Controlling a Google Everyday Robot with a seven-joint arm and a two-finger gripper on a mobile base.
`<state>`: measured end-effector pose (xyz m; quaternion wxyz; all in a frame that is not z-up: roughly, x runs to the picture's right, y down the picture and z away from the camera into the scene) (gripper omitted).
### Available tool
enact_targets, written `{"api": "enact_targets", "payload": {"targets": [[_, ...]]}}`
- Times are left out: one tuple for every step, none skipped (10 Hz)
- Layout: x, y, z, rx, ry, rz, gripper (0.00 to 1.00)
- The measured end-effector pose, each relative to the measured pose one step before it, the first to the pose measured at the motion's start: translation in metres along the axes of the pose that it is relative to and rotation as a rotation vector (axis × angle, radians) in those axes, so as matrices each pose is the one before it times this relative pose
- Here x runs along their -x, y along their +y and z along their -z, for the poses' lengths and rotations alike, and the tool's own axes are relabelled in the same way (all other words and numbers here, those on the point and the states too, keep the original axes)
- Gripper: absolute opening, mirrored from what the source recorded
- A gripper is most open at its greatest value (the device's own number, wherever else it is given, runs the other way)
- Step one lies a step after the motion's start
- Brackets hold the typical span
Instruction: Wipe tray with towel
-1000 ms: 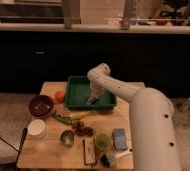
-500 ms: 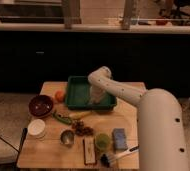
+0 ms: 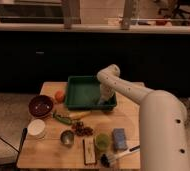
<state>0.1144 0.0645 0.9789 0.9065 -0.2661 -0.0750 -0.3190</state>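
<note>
- Wooden table [image 3: 48, 152] carries the clutter.
- Dark red bowl [image 3: 41, 105] at far left, an orange [image 3: 60, 96] just right of it.
- White cup [image 3: 36, 128] nearer.
- Small metal cup [image 3: 67, 137] near middle.
- Blue sponge [image 3: 119, 138] at right.
- Brush [image 3: 119, 155] at near right edge.

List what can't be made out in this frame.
- Camera view: hand down in the green tray, right side; its arm hides what it grips.
- Towel: not distinguishable, hidden or merged with the hand.
- Tray's right inner wall: blocked by the arm.
- Brush head: too dark.
</note>
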Motion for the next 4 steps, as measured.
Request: {"api": "enact_targets", "payload": {"targets": [[-0.00621,-0.00883,-0.00085,-0.00574,0.01151,-0.01870,0.05],[-0.00235,-0.01131,0.00111,-0.01576,0.00528,-0.01517,0.05],[0.00117,-0.00968,0.00226,-0.02291,-0.00083,-0.00642,0.05],[0.00577,-0.00815,0.00102,-0.01861,-0.00683,-0.00010,0.05]]}}
